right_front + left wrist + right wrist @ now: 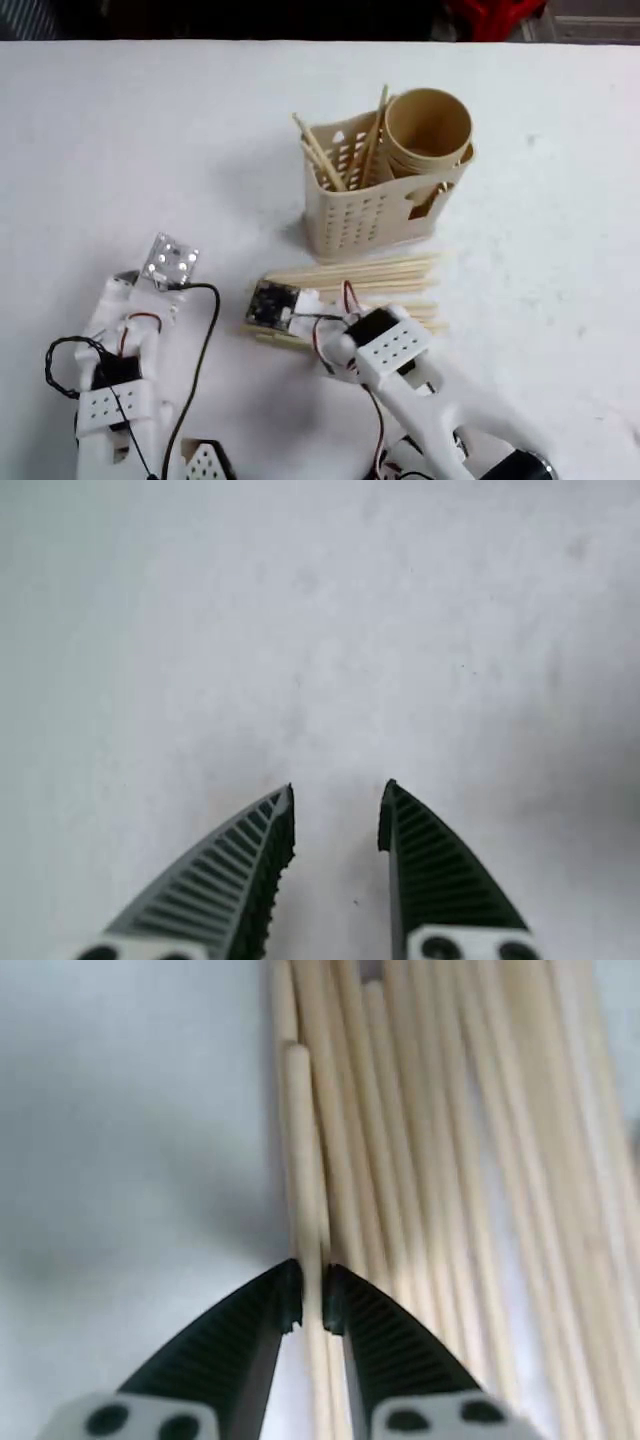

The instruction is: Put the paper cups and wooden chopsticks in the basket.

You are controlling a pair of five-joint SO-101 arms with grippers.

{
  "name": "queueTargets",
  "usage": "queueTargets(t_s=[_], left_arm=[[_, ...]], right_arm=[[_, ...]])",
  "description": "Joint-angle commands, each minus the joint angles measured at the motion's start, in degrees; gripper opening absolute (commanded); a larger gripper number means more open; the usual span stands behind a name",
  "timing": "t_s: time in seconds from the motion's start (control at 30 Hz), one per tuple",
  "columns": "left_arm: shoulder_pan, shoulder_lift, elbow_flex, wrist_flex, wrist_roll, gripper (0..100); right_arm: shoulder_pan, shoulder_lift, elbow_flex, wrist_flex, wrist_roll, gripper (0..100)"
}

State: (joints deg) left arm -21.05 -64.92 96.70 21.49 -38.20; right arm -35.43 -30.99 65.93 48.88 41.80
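Right pincer (312, 1300) clenched on the outermost chopstick (300, 1160), long axis in line with the jaws (basket (365, 215) lay just beyond, toward the far edge); left pincer (337, 815) released, farther off.

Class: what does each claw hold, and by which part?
Right claw pinches one chopstick on its shaft, short of its end. Left claw holds nothing.

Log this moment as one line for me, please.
right hand: shut on chopstick | left hand: open over table | cups: in basket | other chopsticks: some in basket, rest on table
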Motion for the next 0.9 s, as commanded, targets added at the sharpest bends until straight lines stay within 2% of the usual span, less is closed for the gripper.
queueTargets(t_s=[0.0, 0.17, 0.33, 0.43, 0.6, 0.73, 0.87], left_arm=[[0.3, -0.5, -0.1, 0.4, -0.3, 15], [0.3, -0.5, -0.1, 0.4, -0.3, 15], [0.3, -0.5, -0.1, 0.4, -0.3, 15], [0.3, -0.5, -0.1, 0.4, -0.3, 15], [0.3, -0.5, -0.1, 0.4, -0.3, 15], [0.3, -0.5, -0.1, 0.4, -0.3, 15], [0.3, -0.5, -0.1, 0.4, -0.3, 15]], right_arm=[[1.4, -1.0, -6.2, 3.4, -0.4, 1.7], [1.5, -1.0, -13.1, 5.5, -0.4, 1.6], [1.5, -0.4, -17.3, 5.3, 5.7, 1.6], [3.2, -1.1, -17.8, 5.2, 5.2, 1.6], [10.9, -7.3, -29.7, 6.0, -5.0, 1.6], [11.1, -13.8, -44.8, 11.1, -12.6, 1.6], [11.1, -14.2, -58.5, 11.8, -20.0, 1.6]])
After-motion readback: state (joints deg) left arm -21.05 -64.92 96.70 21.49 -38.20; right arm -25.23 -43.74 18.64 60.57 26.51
